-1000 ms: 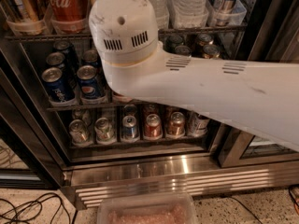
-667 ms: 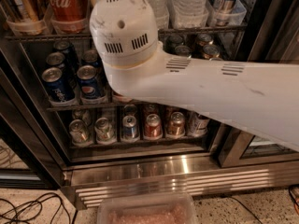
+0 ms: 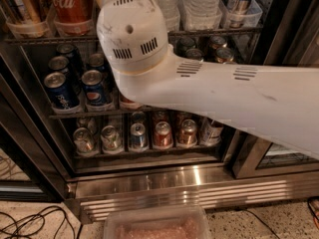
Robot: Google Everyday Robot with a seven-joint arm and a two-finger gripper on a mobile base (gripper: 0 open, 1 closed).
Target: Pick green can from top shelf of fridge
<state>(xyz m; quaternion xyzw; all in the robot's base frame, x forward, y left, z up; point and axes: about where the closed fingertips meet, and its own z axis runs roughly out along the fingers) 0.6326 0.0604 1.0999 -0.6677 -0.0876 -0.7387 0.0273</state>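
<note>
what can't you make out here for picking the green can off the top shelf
All in the camera view.
1. gripper: not in view; it lies behind the arm's white housing or past the top edge.
2. green can: not found; the housing covers the middle of the top shelf.
3. Coca-Cola can: upper part cut off by the top edge.
4. middle rack: right-hand cans hidden behind the arm.

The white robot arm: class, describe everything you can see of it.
The white robot arm looks like smooth, slightly scuffed plastic. A thick link runs from the right edge up-left to a round joint housing with dark vent slots and a small hole. It crosses in front of the fridge, and no contact with anything shows. Its gripper is not in view.
</note>
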